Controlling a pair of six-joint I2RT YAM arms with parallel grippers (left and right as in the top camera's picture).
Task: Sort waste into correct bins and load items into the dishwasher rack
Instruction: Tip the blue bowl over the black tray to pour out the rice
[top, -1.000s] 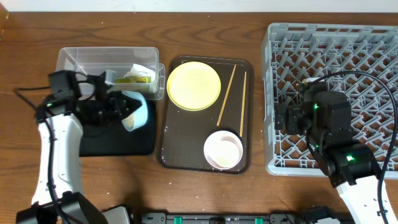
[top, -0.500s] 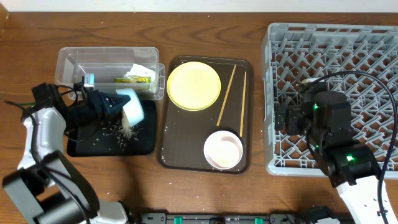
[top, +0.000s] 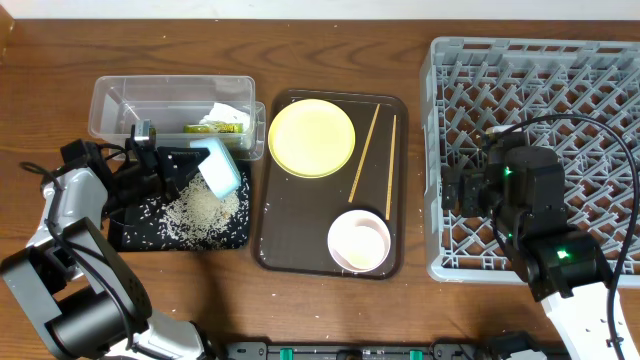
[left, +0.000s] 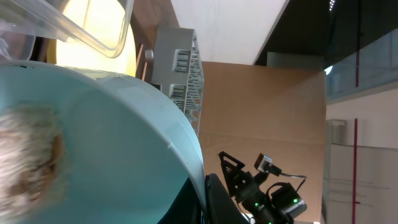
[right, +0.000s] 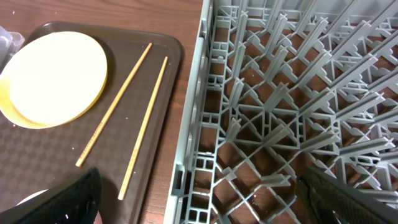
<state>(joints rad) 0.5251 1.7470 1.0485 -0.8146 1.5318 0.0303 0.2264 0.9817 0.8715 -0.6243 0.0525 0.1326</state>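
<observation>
**Rice tipped out**

Overhead: more rice now covers the black tray; the left gripper clamps the tipped light blue bowl above it.
Left wrist: the bowl fills the lower left of the view.
Right wrist: the right gripper gapes empty over the dishwasher rack.

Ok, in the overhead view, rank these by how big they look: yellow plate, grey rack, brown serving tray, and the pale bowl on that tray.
1. grey rack, clearly largest, even with its right side cut off by the frame
2. brown serving tray
3. yellow plate
4. pale bowl, smallest

None of them look close in size.
</observation>
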